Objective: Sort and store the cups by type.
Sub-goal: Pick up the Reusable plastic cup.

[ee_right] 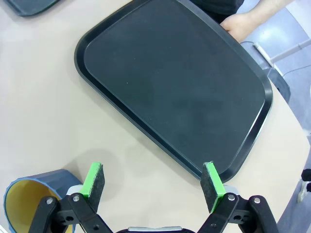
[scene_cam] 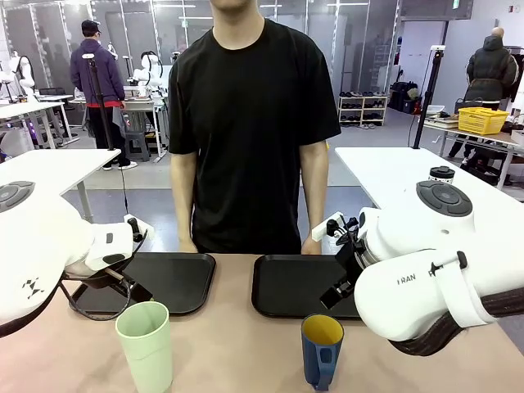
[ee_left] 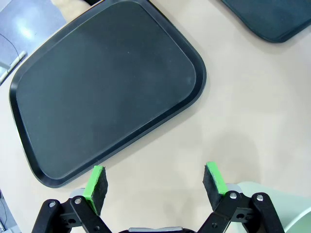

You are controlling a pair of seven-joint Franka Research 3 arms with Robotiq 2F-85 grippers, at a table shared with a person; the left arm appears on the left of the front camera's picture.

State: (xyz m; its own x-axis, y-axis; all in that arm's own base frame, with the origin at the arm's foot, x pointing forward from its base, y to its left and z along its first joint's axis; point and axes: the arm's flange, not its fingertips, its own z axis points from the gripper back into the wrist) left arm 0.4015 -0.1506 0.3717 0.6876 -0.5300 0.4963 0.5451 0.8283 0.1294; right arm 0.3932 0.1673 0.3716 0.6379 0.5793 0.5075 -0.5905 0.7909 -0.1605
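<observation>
Two cups stand upright on the tan table (scene_cam: 237, 352), neither on a tray. The pale mint-green tumbler (scene_cam: 146, 344) is at about seven o'clock in the front view, on the near side of the left black tray (scene_cam: 176, 278). The dark blue mug (scene_cam: 321, 350), yellow inside, is at about five o'clock, in front of the right black tray (scene_cam: 286, 286). The left gripper (ee_left: 154, 177) hangs over bare table beside its tray's edge, jaws wide apart and empty, with the tumbler at its four o'clock. The right gripper (ee_right: 152, 179) is also spread wide and holds nothing, with the mug at its eight o'clock. The person's hand (ee_right: 243, 22) rests at the right tray's far edge.
</observation>
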